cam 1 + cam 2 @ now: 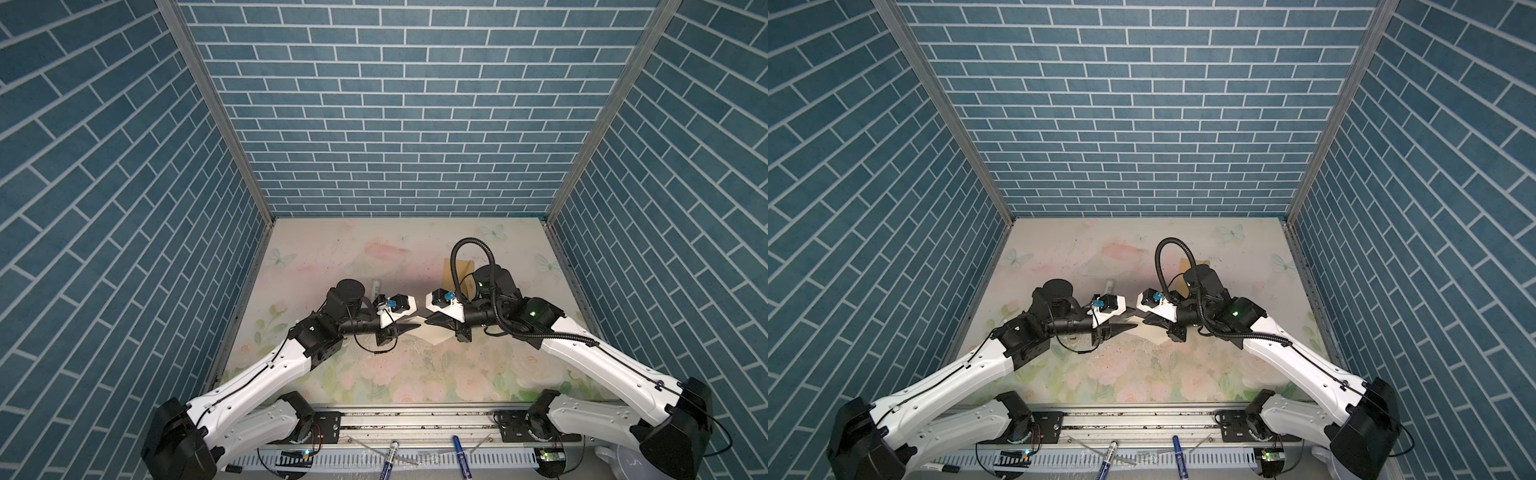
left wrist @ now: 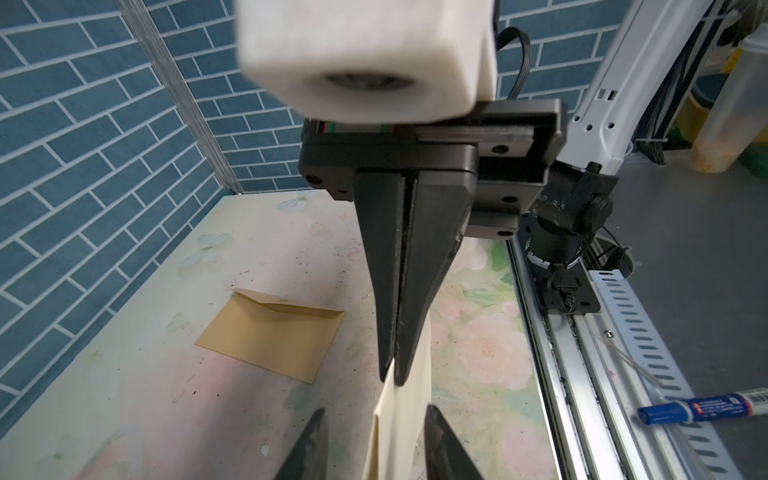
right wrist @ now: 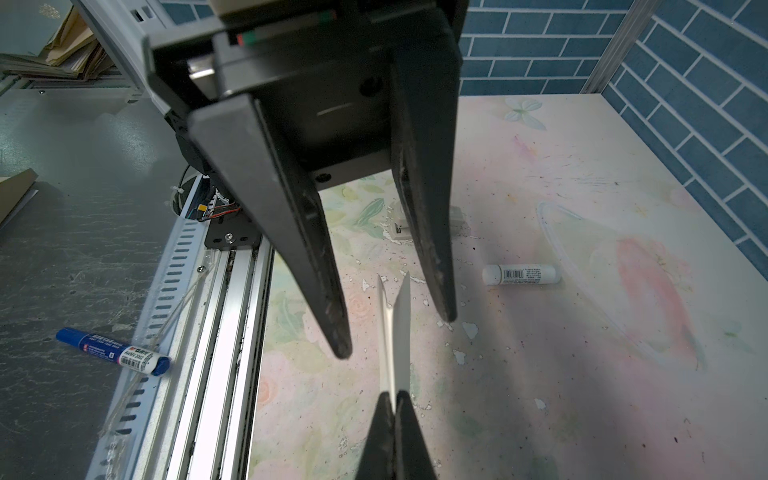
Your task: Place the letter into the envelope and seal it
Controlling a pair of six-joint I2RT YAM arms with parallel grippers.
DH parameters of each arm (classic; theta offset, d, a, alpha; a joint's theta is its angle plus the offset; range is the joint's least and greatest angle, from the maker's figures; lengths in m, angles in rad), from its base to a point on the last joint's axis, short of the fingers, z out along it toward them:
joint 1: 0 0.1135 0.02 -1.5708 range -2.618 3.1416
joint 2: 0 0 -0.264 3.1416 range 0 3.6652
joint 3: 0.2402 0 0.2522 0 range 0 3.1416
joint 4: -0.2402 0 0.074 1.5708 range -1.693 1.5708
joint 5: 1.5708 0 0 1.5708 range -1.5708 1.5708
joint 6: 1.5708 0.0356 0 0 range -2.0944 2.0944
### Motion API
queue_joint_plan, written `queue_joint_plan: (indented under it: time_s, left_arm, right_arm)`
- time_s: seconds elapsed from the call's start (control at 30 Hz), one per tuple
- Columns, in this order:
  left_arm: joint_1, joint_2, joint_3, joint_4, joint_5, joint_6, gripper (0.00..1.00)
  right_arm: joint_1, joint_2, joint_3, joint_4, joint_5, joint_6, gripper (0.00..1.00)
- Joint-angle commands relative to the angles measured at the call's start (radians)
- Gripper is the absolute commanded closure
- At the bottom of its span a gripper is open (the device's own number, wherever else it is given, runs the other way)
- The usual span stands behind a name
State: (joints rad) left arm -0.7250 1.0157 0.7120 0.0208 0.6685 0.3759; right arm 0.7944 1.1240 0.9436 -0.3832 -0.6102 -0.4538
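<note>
Right wrist view: right claw (image 3: 392, 398) is pressed together on one end of the letter (image 3: 395, 328), with both fingertips meeting on the paper. The letter is clear of the bench (image 3: 540, 374), held in the air and seen edge-on. It is pale cream, and two layers splay apart toward its free end.

The left claw (image 3: 395, 336) faces in from the letter's far end and is partly open. The letter's free end sits between its two fingers (image 3: 332, 291). There is a gap on either side of the paper, and I can make out no contact.

Left wrist view: this confirms it from the other side. The right claw's fingers (image 2: 432, 266) are flush against each other, pinching the letter at their tips. The left claw's own fingertips stand apart with the paper running down between them.

Both top views: the two claws meet nearly tip to tip over mid-bench. The letter (image 1: 438, 338) shows as a pale patch hanging just beneath the right claw.

- The envelope (image 2: 270, 336) is tan and lies flat on the bench, flap side up. It is well apart from the letter, beyond it toward the back wall on the right arm's side. In both top views the right arm partly hides it (image 1: 463, 268).
- The glue stick (image 3: 521, 274) is white and lies on its side on the bench. It is also beyond the letter toward the back wall, but on the left arm's side.
- A blue marker (image 2: 702, 409) lies off the bench. It is on the arm-base side of the letter, past the metal rail (image 2: 552, 374).

The bench surface has a floral print, scuffed and speckled below the letter.
</note>
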Motion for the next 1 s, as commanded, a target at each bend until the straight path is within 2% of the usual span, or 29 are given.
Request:
queue_joint_plan:
  time_s: [0.0, 0.13, 0.2, 0.37, 0.47, 0.57, 0.67, 0.97]
  left_arm:
    - [-0.002, 0.01, 0.02, 0.045, 0.043, -0.007, 0.7]
    - [-0.002, 0.015, 0.018, 0.047, 0.05, -0.012, 0.79]
    - [-0.002, 0.016, 0.017, 0.041, 0.046, -0.012, 0.89]
    - [-0.003, 0.015, 0.0, 0.07, 0.05, -0.031, 1.0]
    - [-0.002, 0.008, -0.004, 0.071, 0.04, -0.031, 1.0]
    - [-0.002, -0.013, -0.011, 0.082, 0.03, -0.025, 1.0]
    - [-0.002, -0.031, -0.034, 0.085, 0.024, -0.019, 1.0]
    - [-0.002, -0.039, -0.034, 0.088, 0.025, -0.015, 1.0]
  right_arm:
    - [0.008, -0.007, 0.043, -0.002, -0.026, -0.042, 1.0]
    - [0.009, -0.004, 0.043, 0.004, -0.025, -0.045, 1.0]
    - [0.009, -0.004, 0.043, 0.007, -0.02, -0.045, 1.0]
    - [0.009, -0.004, 0.036, 0.022, -0.004, -0.042, 1.0]
    - [0.009, -0.011, 0.031, 0.024, 0.024, -0.035, 0.99]
    - [0.009, -0.035, 0.005, 0.031, 0.082, -0.027, 0.89]
    - [-0.003, -0.058, -0.016, 0.026, 0.097, -0.012, 0.85]
    - [-0.021, -0.054, -0.025, -0.009, 0.089, -0.01, 0.84]
